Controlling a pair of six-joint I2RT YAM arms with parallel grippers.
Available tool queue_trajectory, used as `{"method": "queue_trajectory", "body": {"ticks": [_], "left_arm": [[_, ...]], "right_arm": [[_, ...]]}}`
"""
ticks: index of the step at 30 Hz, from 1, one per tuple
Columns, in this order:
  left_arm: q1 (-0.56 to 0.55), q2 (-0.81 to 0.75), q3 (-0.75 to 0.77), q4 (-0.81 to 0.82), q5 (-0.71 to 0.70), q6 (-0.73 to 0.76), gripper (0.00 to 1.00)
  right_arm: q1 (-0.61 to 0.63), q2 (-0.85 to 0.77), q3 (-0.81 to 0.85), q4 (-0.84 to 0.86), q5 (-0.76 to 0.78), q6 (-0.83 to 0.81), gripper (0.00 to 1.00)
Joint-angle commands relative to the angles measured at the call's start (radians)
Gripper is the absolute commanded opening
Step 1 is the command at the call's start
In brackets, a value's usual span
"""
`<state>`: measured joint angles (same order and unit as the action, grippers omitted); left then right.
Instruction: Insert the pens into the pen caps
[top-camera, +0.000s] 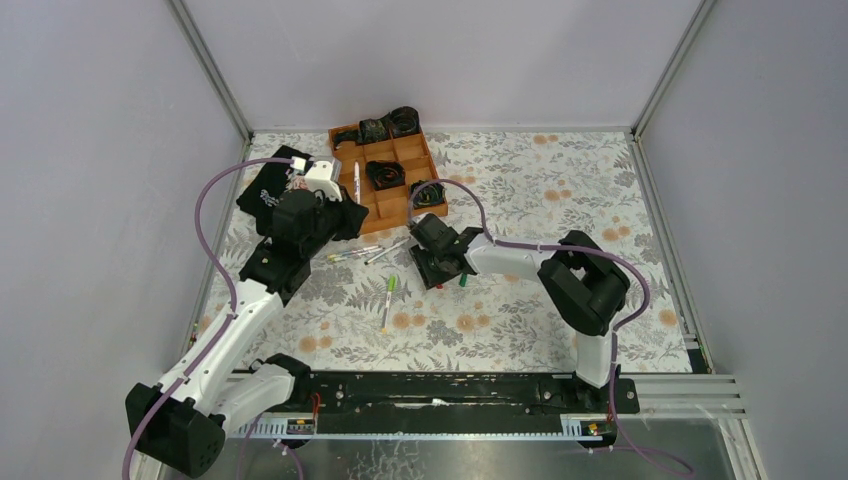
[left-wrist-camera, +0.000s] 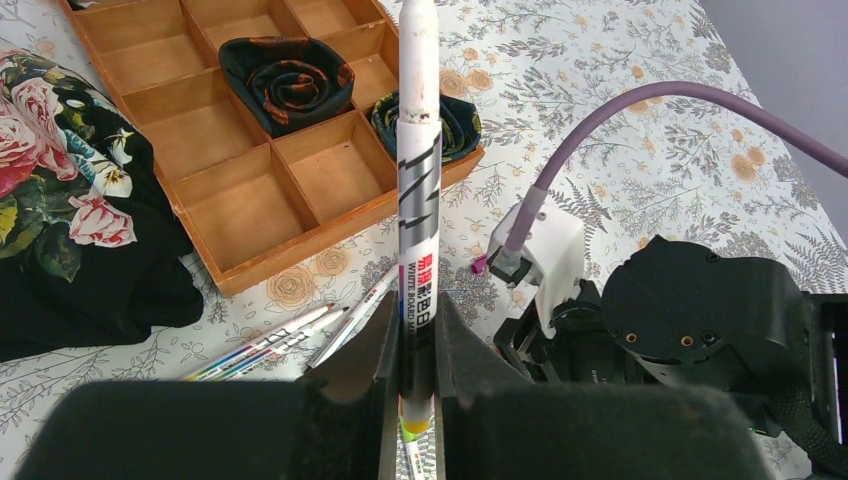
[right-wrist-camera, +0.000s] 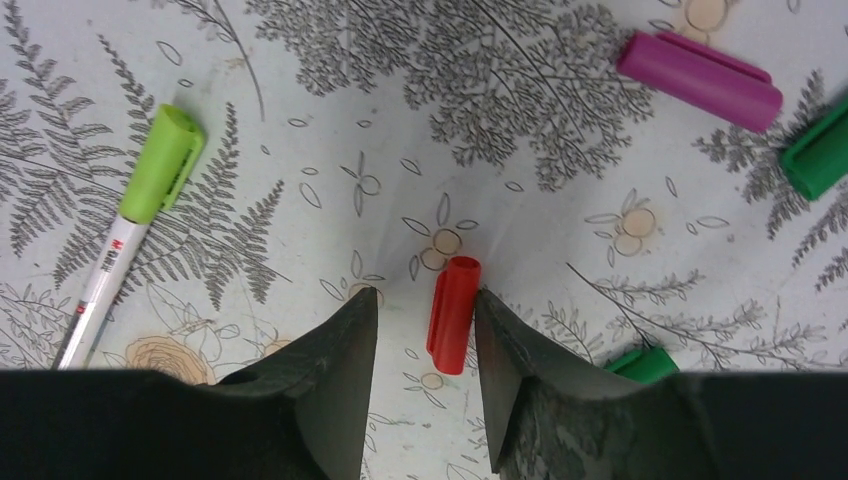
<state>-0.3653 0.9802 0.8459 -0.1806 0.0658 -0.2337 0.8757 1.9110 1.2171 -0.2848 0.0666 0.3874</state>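
Observation:
My left gripper (left-wrist-camera: 412, 320) is shut on a white whiteboard pen (left-wrist-camera: 418, 180) that points away from the wrist, above the table. Three loose pens (left-wrist-camera: 270, 345) lie fanned on the cloth below it. My right gripper (right-wrist-camera: 425, 292) is open and low over the table. A red pen cap (right-wrist-camera: 452, 315) lies between its fingers, against the right one and apart from the left. A magenta cap (right-wrist-camera: 700, 80) and a dark green cap (right-wrist-camera: 818, 150) lie beyond it, and another green cap (right-wrist-camera: 640, 362) is partly hidden by the right finger. A pen with a lime cap on it (right-wrist-camera: 160, 165) lies to the left.
A wooden compartment tray (left-wrist-camera: 330, 235) holds black coiled items (left-wrist-camera: 285, 80) at the back. A black floral cloth (left-wrist-camera: 60, 230) lies left of the tray. The two grippers are close together, left (top-camera: 340, 215) and right (top-camera: 440, 268), with a purple cable (left-wrist-camera: 640, 110) arching over the right wrist.

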Motion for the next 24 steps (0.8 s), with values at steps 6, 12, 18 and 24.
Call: {"method": "queue_trajectory", "body": {"ticks": [6, 12, 18, 24], "left_arm": [[0.003, -0.020, -0.006, 0.021, -0.012, 0.017, 0.00], [0.003, -0.026, -0.011, 0.020, -0.013, 0.017, 0.00], [0.003, -0.027, -0.010, 0.020, -0.008, 0.014, 0.00], [0.003, -0.028, -0.011, 0.021, -0.007, 0.013, 0.00]], "right_arm": [[0.044, 0.037, 0.036, 0.021, -0.037, -0.062, 0.47], [0.081, 0.018, -0.002, 0.053, -0.102, -0.098, 0.48], [0.113, 0.007, -0.032, 0.030, -0.104, -0.066, 0.47], [0.129, -0.049, -0.132, 0.080, -0.182, -0.054, 0.47]]}}
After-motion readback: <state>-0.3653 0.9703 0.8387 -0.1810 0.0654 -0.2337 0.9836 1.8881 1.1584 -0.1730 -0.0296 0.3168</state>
